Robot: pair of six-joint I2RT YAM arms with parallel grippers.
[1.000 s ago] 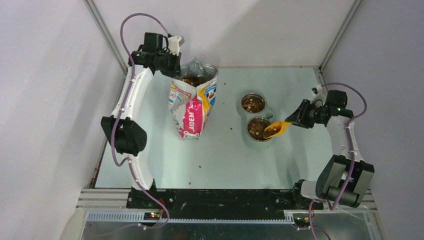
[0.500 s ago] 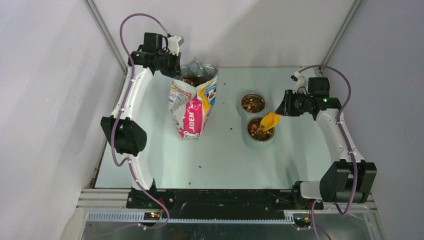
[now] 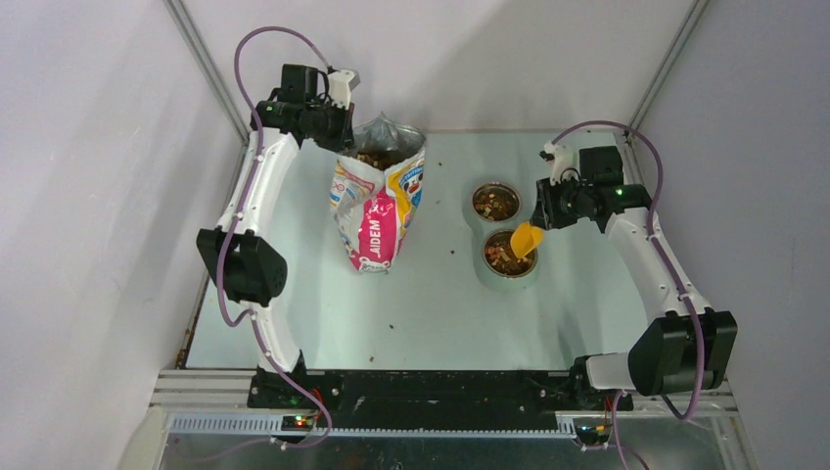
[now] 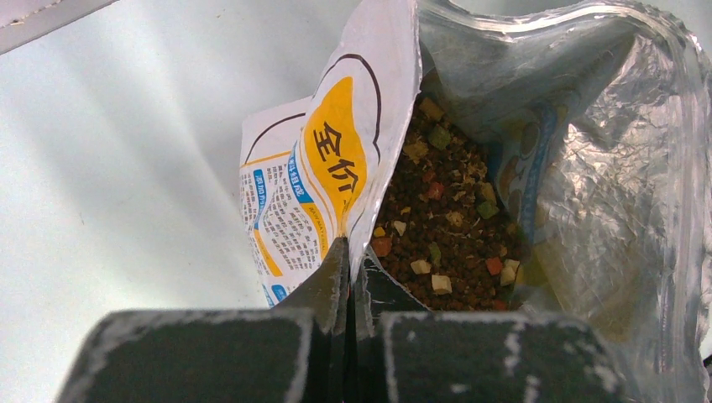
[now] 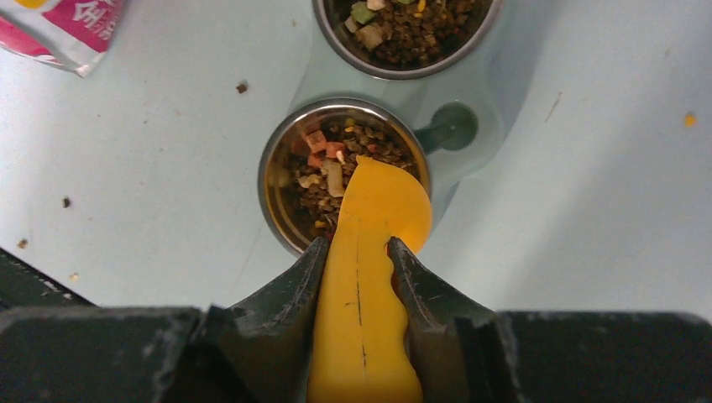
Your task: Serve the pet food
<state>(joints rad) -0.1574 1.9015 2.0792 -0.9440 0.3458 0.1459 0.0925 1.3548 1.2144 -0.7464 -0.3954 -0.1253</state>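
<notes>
Right hand clamps yellow scoop tipped over steel bowl ahead, likely emptying pet food. Left hand pinches bag rim, holding mouth open.

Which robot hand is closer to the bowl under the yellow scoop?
Right. The right gripper holds the scoop over that bowl; the left gripper is across the table, pinching the pet food bag edge.
</notes>
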